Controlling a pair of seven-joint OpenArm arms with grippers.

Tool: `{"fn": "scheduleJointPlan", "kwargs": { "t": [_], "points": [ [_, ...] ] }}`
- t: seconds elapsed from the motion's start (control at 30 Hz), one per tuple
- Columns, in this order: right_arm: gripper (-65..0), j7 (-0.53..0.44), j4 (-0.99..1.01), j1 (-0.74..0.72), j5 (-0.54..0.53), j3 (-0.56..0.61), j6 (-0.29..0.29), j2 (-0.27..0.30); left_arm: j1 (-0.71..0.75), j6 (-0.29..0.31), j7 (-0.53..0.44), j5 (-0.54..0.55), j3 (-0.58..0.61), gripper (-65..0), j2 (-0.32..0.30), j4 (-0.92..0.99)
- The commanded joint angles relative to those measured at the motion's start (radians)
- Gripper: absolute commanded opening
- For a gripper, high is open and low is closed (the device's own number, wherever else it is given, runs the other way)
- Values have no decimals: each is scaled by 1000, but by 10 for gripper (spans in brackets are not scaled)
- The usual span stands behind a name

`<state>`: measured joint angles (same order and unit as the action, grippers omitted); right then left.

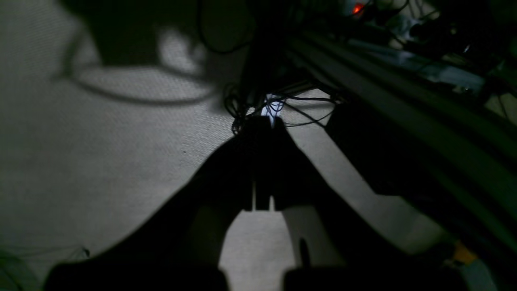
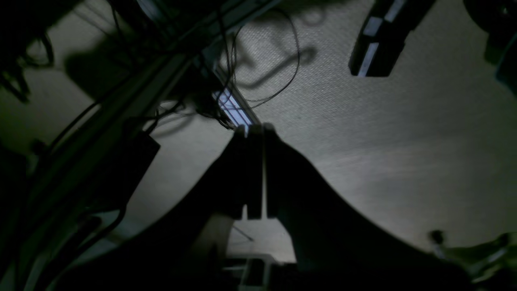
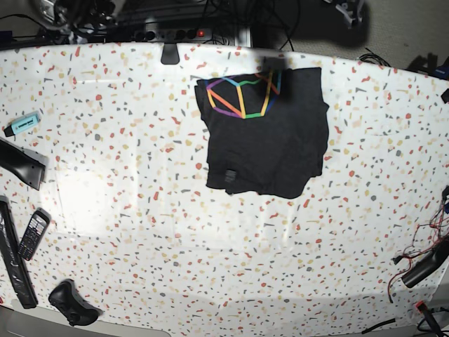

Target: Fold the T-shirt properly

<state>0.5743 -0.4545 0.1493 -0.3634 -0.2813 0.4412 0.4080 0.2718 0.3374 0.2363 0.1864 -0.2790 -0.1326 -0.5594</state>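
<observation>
The black T-shirt lies folded into a rough rectangle at the back middle of the speckled table, with its rainbow line print facing up at its far left corner. No gripper touches it. My left gripper shows only in the left wrist view as a dark silhouette, jaws together and empty, over a grey textured surface. My right gripper shows only in the right wrist view, jaws together and empty. The shirt is out of both wrist views.
A turquoise marker, a handset and dark tools lie along the table's left edge. Cables lie at the right edge. A power strip sits behind the table. A metal rail with wires crosses the left wrist view.
</observation>
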Motion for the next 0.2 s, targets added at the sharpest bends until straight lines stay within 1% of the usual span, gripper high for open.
{"fn": "scheduleJointPlan", "kwargs": {
  "t": [0.0,0.03,0.17],
  "points": [
    [-650,3,-3,-3,5,29,-11,11,8,-20,6,-3,-1,-650,0,-2],
    [-650,-3,-3,-6,5,62,-21,5,8,-33,3,-3,-1,-650,5,-2],
    [-650,-30,-3,-5,5,144,-63,-13,8,-35,2,-3,-1,-650,16,-2]
  ]
}}
